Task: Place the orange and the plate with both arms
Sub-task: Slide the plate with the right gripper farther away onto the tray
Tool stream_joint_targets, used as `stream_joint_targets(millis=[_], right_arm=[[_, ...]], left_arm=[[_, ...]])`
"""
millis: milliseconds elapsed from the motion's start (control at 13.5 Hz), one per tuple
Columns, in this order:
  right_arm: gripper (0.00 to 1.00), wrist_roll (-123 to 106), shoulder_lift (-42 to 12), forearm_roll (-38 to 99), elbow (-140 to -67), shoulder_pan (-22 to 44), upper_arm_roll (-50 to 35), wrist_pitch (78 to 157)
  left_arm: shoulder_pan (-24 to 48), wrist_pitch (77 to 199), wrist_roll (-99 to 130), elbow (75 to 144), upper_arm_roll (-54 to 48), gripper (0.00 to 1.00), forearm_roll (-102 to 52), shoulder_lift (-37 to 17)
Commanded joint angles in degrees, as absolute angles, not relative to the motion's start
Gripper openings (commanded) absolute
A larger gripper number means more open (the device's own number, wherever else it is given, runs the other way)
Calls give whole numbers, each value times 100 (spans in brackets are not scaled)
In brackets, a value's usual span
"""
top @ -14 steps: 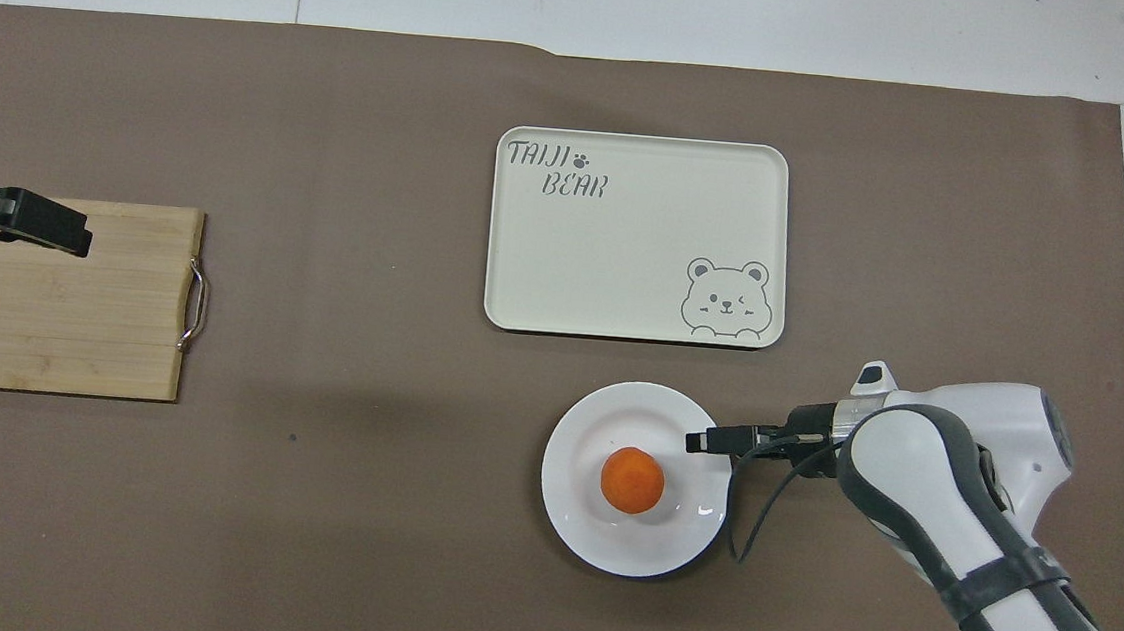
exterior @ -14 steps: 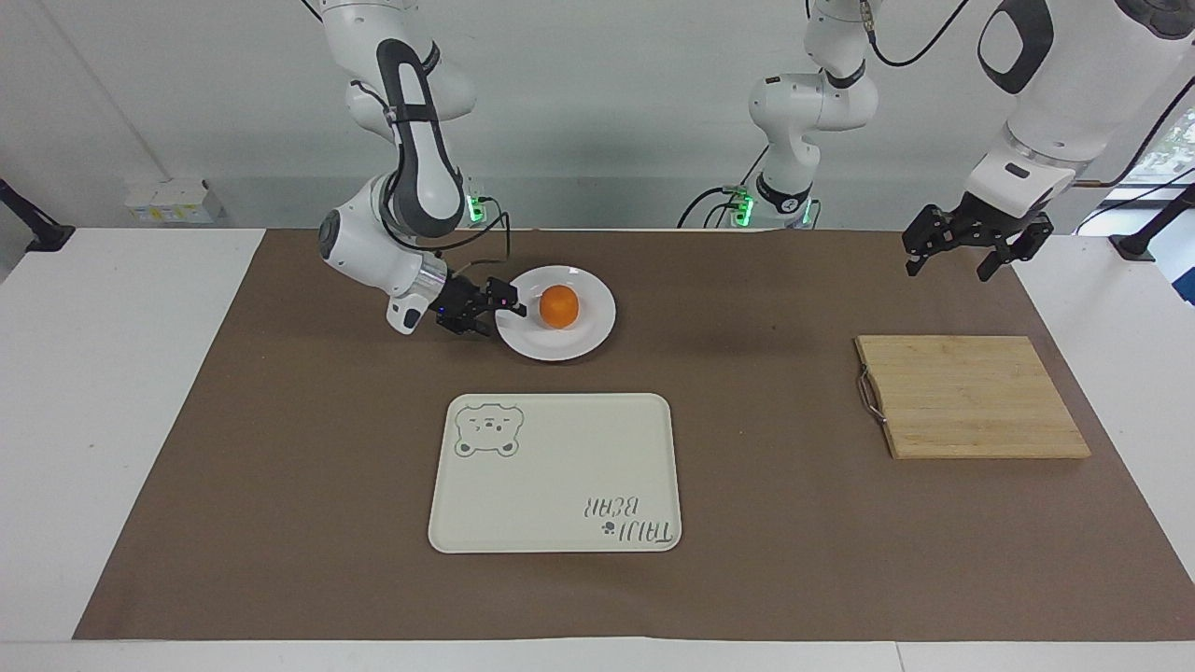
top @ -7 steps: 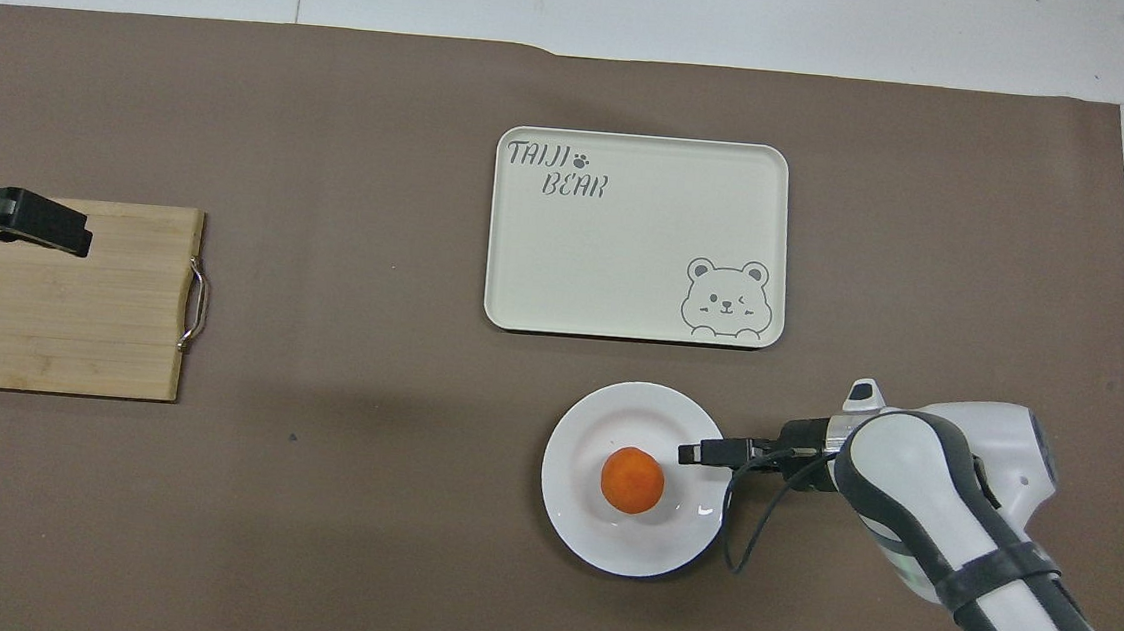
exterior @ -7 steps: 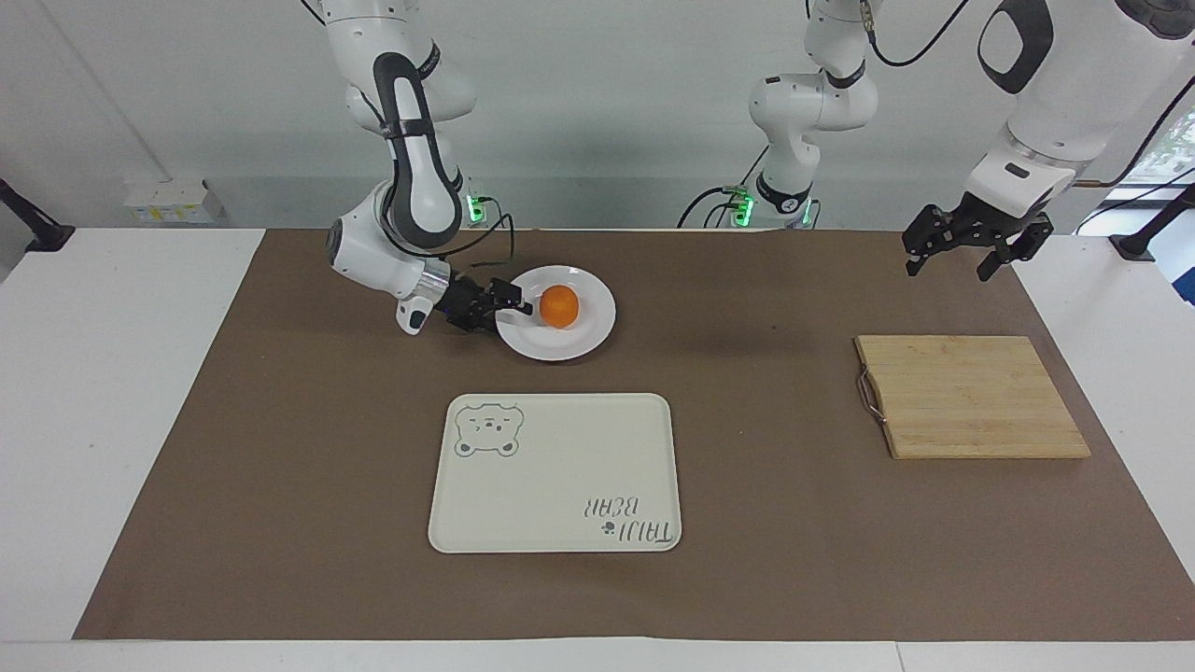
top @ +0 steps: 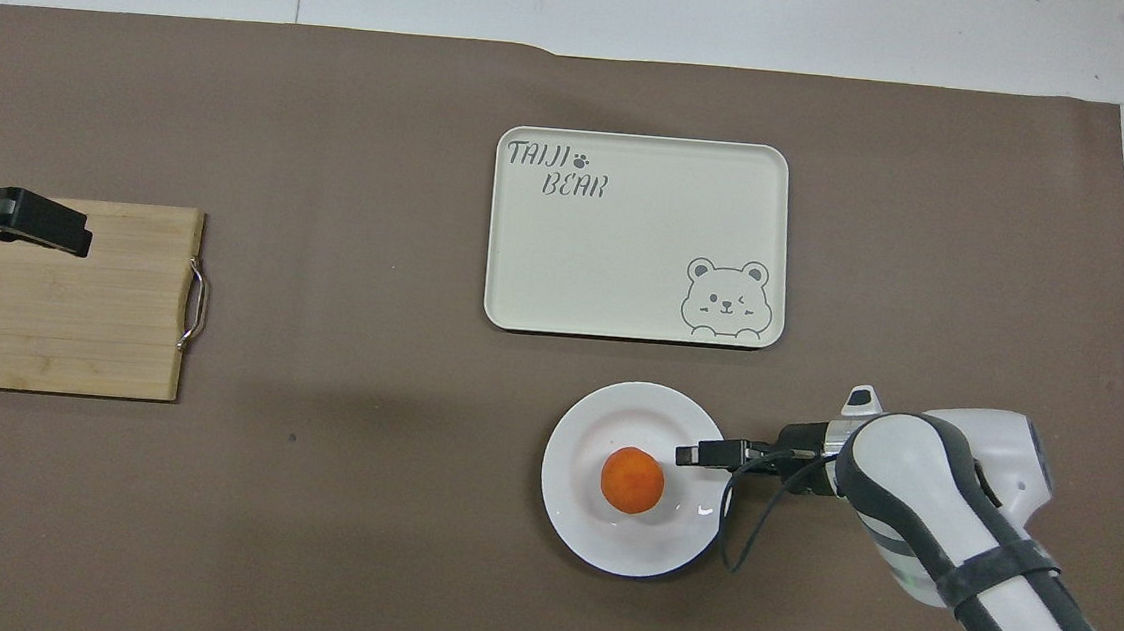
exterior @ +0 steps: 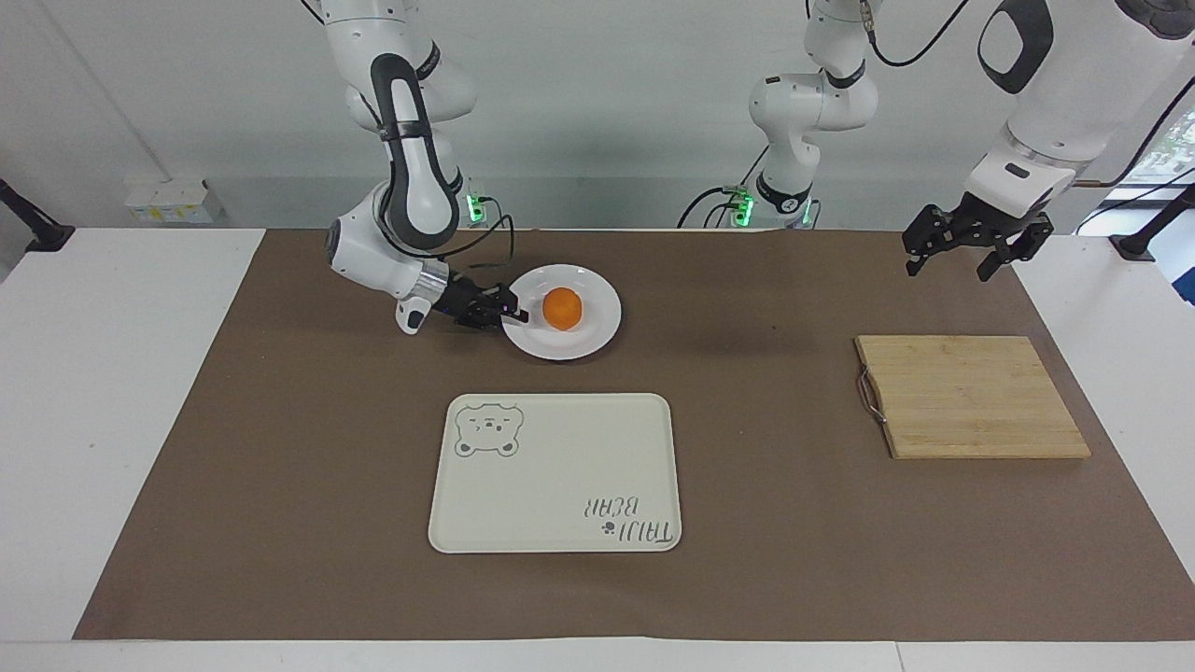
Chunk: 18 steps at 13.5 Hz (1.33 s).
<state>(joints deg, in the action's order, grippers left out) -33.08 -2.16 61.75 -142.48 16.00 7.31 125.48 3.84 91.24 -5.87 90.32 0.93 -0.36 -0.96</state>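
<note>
While the right gripper (exterior: 513,315) seems to be closing on the plate (exterior: 597,331) rim, the orange (exterior: 562,307) sits inside.
The tray (exterior: 560,485) lies farther out; the left gripper (exterior: 962,252) hangs open near the board (exterior: 971,397).

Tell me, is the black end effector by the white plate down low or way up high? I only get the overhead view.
Observer: Down low. In the facing view, the right end effector is level with the rim of the plate, at the edge toward the right arm's end of the table.
Operator: And the other one, over the wooden board?
Observer: The left end effector hangs high in the air, well above the cutting board, fingers spread open. That arm is waiting.
</note>
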Motion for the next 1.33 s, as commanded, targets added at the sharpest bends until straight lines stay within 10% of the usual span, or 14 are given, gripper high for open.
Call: stream_joint_targets(millis=[0,1257], right_arm=[[0,-3252,-211,6354,-14265,1529,694,12498],[0,-5063,-720,7699,-13062,950,703,11365]], left_arm=[[369,8991,-642,8930,79,100,70,-141],[369,8991,-633,8930,79,100,70,-141]])
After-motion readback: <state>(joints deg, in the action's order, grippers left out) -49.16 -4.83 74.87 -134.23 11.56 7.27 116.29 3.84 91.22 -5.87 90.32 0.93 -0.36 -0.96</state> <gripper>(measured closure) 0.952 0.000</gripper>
